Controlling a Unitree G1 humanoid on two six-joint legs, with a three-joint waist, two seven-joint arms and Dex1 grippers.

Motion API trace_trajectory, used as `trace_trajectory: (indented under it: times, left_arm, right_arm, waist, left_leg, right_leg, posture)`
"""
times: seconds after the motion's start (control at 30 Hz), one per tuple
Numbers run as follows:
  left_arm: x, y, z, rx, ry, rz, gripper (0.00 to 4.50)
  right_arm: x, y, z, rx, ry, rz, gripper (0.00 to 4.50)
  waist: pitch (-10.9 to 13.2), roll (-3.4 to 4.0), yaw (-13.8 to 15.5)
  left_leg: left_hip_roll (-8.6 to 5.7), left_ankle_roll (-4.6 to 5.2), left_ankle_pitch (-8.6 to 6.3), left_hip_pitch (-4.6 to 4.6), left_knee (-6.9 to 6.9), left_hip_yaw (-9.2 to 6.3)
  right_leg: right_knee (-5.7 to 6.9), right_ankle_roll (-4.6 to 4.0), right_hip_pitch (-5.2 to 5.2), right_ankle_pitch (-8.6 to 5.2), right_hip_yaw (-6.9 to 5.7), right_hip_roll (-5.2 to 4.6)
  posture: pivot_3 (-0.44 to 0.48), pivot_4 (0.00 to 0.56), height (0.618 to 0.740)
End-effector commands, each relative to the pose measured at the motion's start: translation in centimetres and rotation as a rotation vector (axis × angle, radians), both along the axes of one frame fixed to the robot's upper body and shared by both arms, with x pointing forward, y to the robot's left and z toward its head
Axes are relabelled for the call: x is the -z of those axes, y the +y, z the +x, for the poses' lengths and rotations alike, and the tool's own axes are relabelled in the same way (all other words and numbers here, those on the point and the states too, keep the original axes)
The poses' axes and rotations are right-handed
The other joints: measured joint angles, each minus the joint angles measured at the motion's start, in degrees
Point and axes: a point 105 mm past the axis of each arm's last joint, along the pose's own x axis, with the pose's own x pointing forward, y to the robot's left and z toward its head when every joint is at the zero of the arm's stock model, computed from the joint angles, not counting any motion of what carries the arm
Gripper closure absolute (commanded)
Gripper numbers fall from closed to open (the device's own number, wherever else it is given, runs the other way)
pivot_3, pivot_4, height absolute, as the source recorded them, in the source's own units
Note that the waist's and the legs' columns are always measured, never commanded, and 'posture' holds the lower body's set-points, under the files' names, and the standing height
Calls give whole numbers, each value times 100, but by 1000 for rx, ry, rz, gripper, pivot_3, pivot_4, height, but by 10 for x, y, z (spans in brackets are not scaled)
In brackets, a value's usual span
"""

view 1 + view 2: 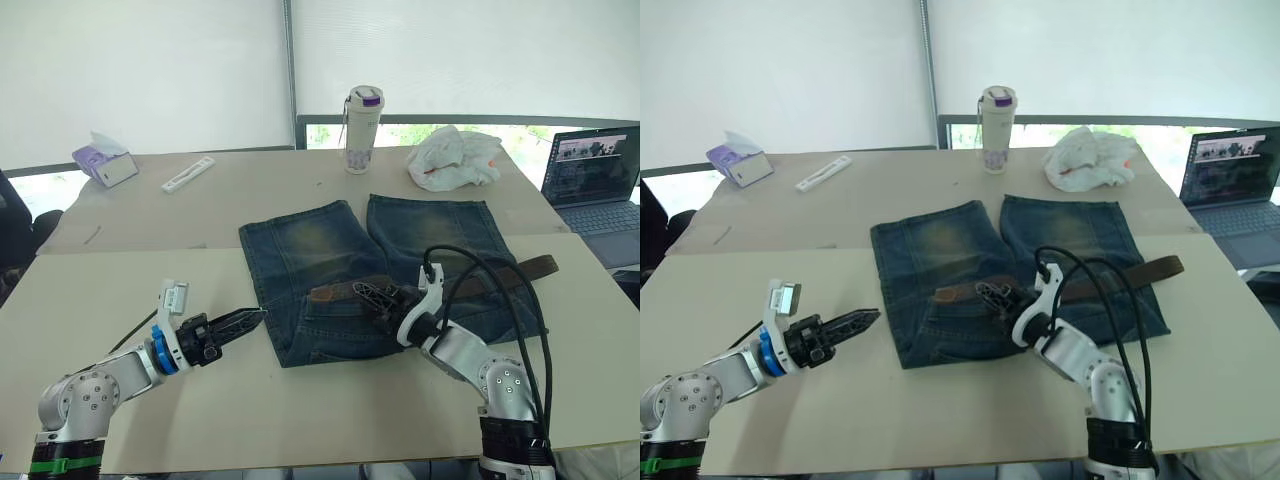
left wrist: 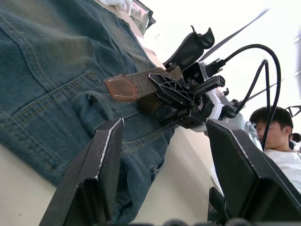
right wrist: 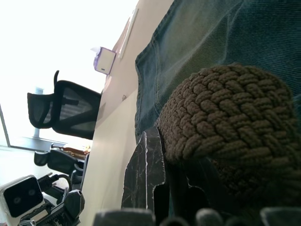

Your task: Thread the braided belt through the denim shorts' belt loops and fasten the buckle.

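Left eye view: dark blue denim shorts with faded yellowish patches (image 1: 375, 270) are lying flat on the pale tabletop (image 1: 130, 290), waistband toward the robot. A dark-brown braided belt (image 1: 500, 272) is running across the waistband, its tan leather tip (image 1: 325, 293) pointing toward the robot's left. The right gripper (image 1: 378, 296) is pinching the strap just behind that tip. The left gripper (image 1: 245, 320) is hovering at the shorts' near left edge, holding nothing.

Right eye view: the same layout is showing, with a white insulated bottle with a purple lid (image 1: 996, 129), a crumpled white cloth (image 1: 1088, 157), a purple tissue box (image 1: 738, 162) and an open laptop (image 1: 1232, 194) standing well beyond the shorts. No lettering on the bottle, box or screen is legible. The silver buckle cannot be picked out.

Left wrist view: the left arm's two black fingers (image 2: 96, 174) are standing wide apart, framing the leather tip above a seamed pocket. A person in a white top (image 2: 273, 136) is sitting behind.

Right wrist view: the woven strap is bulging between the clenched fingers, folded over on itself.

Step in hand, as judged: feeding the tip toward the next belt loop. Doing it well is likely requiring the strap to be held flat, not folded, the tip kept low along the waistband, and the free left gripper pinning the denim or lifting the loop so the cloth is not bunching.
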Motion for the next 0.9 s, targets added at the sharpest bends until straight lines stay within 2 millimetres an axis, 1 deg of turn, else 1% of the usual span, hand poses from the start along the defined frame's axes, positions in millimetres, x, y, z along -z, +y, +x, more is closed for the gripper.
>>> trace_trajectory:
  times: [0.03,0.3,0.4,0.53,0.63,0.77,0.9]
  left_arm:
    - [-4,-2,2,10,-20,-9,1555]
    - [-2,-5,1,19,-16,-19,1555]
    - [-2,-6,1,21,-17,-20,1555]
    - [-4,-9,1,29,-20,-27,1555]
    - [-4,-11,0,35,-20,-29,1555]
    - [-4,-13,0,41,-13,-32,1555]
    - [-5,-15,0,46,-13,-34,1555]
  right_arm:
    - [0,-7,-3,25,-6,-47,4500]
    - [5,-7,-8,3,5,-70,4500]
    - [4,-8,-5,29,19,-26,4500]
    - [11,-15,-1,83,52,-49,4500]
    - [11,-18,0,111,63,-38,4500]
    - [16,-23,-1,132,68,-96,4500]
    - [21,-24,-5,94,40,-197,4500]
  waist:
    - [0,0,0]
    - [-1,-1,38]
    - [-1,-1,33]
    - [-1,-1,29]
    - [-1,-2,31]
    - [-2,-3,44]
    - [-2,-4,87]
  left_leg:
    - [0,0,1,0,0,0]
    - [-5,-2,9,-1,1,5]
    - [-4,-1,9,-1,1,5]
    - [-3,-1,9,-1,1,5]
    - [-3,-1,9,-1,1,5]
    - [-4,-1,9,-1,2,5]
    - [-4,-1,10,0,3,5]
  right_leg:
    - [0,0,0,0,-1,1]
    - [-7,3,5,1,-6,26]
    - [-6,3,4,1,-5,28]
    - [-6,3,4,1,-4,31]
    - [-6,3,4,1,-4,33]
    - [-6,4,6,2,-5,32]
    - [-10,5,9,2,-6,34]
  posture:
    - [0,150,740]
    - [0,150,740]
    - [0,150,740]
    - [0,150,740]
    - [0,150,740]
    - [0,150,740]
    - [0,150,740]
